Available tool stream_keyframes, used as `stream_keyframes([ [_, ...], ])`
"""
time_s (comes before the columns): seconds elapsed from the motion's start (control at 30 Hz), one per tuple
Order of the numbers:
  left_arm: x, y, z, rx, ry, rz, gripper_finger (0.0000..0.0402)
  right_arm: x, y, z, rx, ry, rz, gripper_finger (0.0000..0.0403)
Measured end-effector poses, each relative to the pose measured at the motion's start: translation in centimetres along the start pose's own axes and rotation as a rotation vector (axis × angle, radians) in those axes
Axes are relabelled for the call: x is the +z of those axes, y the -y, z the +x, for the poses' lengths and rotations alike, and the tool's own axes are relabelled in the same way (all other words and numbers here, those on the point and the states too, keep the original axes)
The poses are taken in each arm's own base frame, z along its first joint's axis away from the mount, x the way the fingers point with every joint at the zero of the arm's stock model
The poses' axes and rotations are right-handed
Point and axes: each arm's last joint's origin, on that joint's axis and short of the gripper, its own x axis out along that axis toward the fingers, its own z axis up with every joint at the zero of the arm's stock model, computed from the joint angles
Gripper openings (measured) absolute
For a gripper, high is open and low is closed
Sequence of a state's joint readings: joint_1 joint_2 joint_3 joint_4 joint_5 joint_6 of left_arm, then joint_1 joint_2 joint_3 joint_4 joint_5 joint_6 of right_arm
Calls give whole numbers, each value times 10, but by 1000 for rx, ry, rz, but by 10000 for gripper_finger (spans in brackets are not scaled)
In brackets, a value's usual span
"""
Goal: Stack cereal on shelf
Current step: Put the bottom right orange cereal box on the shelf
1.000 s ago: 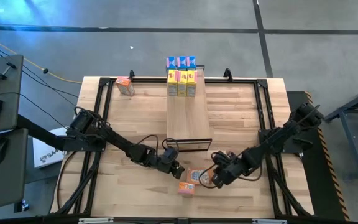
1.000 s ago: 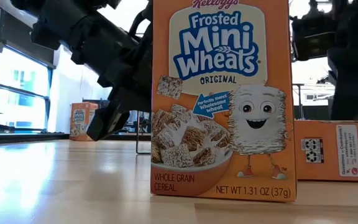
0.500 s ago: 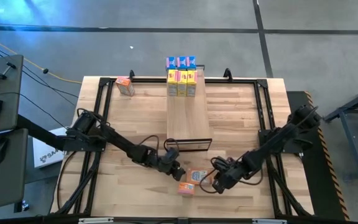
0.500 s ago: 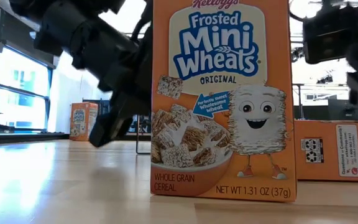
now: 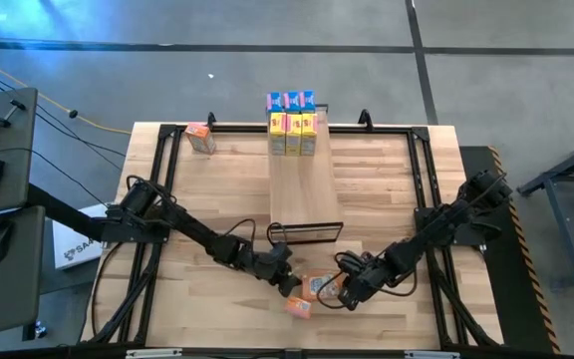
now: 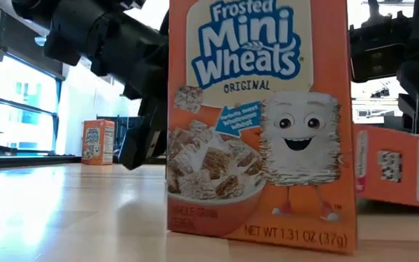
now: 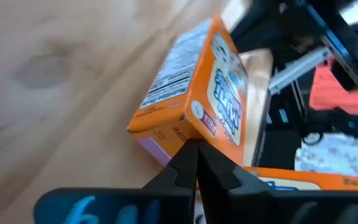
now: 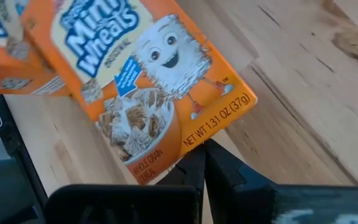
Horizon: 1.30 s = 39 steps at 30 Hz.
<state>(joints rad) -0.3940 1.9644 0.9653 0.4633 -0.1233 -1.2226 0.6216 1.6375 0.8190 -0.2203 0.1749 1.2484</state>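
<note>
Both arms work at the near edge of the table (image 5: 387, 179), their closed fingertips pressed against two orange cereal boxes and gripping nothing. Since a second ago the left gripper (image 5: 289, 283) has slid toward the upright box (image 6: 260, 124), which now leans and sits skewed in the low view. The right gripper (image 5: 346, 295) has pushed in against the flat box (image 5: 322, 285). The shelf (image 5: 302, 189) carries blue and yellow boxes (image 5: 292, 125) at its far end; one orange box (image 5: 200, 137) waits at the table's far left. Nudging looks like repositioning for a grasp.
</note>
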Motion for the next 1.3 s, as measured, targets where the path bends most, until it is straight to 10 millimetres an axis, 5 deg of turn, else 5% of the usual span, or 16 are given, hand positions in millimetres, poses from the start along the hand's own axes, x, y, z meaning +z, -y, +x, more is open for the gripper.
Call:
stream_keyframes([
  [0.5, 10, 23, -11, -72, 51, 49, 0, 4, 2, 1, -6, 6, -37, 0],
  [1.3, 28, 29, -11, -88, 170, 38, 0, 53, 8, 5, 109, 54, -55, 0],
])
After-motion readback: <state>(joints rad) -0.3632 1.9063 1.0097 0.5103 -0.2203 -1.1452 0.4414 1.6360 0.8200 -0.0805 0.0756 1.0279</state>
